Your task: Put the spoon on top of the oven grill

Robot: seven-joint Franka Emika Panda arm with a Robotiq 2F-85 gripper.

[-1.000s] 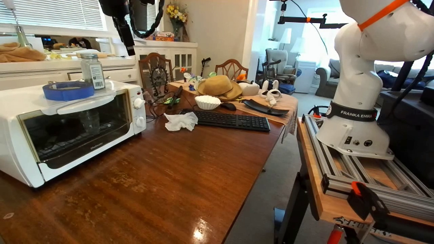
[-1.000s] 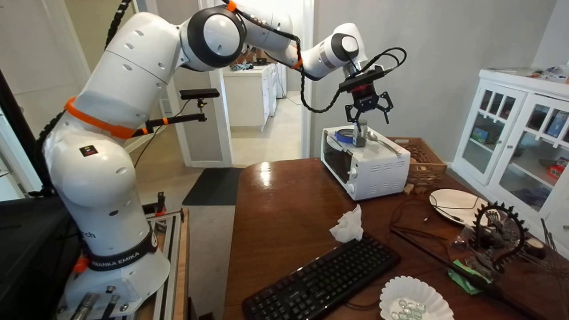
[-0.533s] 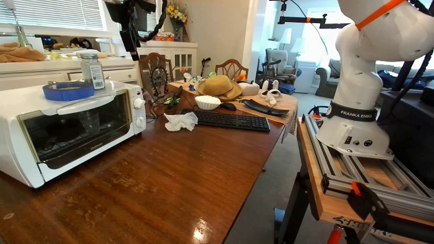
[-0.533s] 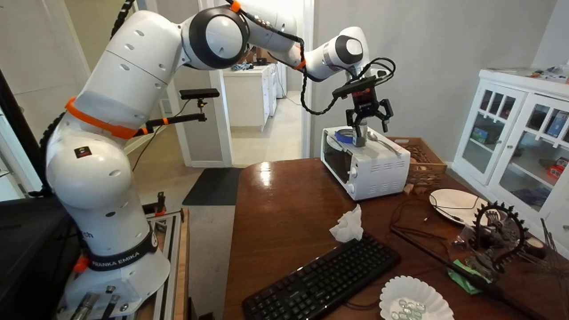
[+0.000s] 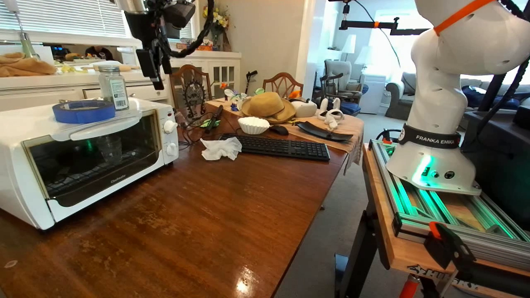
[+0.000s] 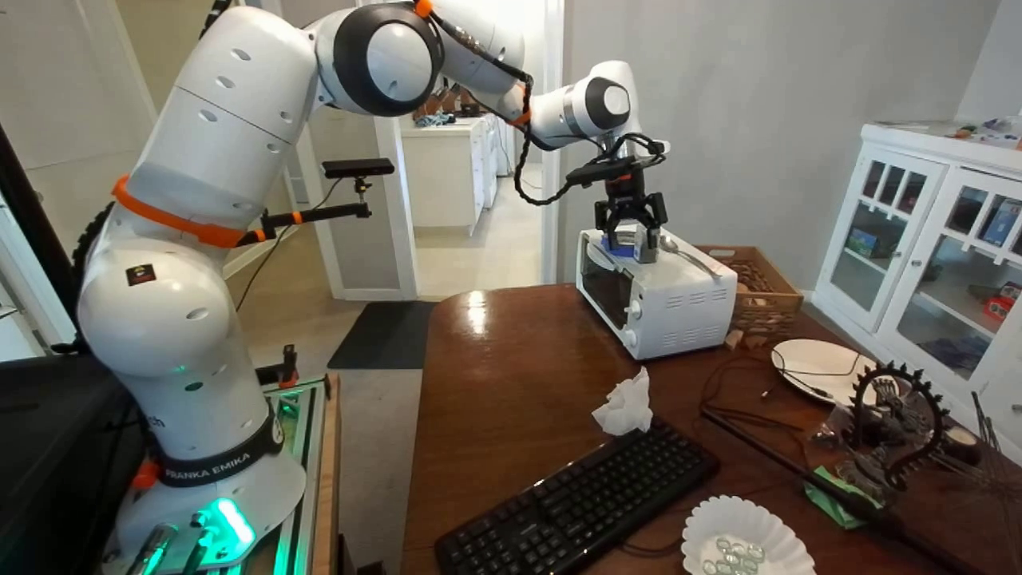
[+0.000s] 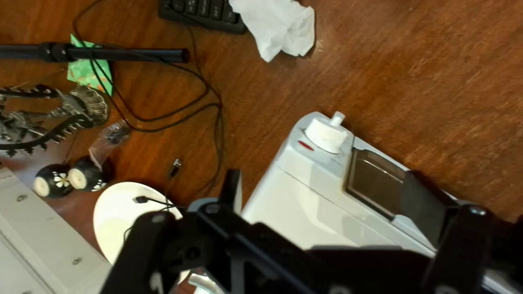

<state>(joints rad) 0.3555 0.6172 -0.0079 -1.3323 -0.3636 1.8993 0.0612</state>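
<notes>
The oven grill (image 5: 16,174) is a white toaster oven with a dark glass door, standing on the wooden table. On its white top lies the metal spoon (image 6: 697,263), its handle pointing toward the vented side panel. In an exterior view my gripper (image 6: 631,252) hangs over the oven top, pointing down, in front of the glass jar and tape roll, with the spoon beside it. My gripper (image 7: 331,200) stands wide open in the wrist view, with the oven's top and door edge showing past its fingers (image 7: 232,185). Its body covers most of the oven top there.
A blue tape roll (image 5: 83,112) and a glass jar (image 5: 114,89) stand on the oven close to the gripper. A wicker basket (image 6: 766,299) sits behind the oven. Crumpled tissue (image 6: 625,406), a keyboard (image 6: 583,495), a white plate (image 7: 122,212) and cables share the table.
My gripper has come down toward the oven top and swung to point more steeply down, shifting from the spoon side toward the tape. Green light now shows at the arm's base. The spoon has not moved.
</notes>
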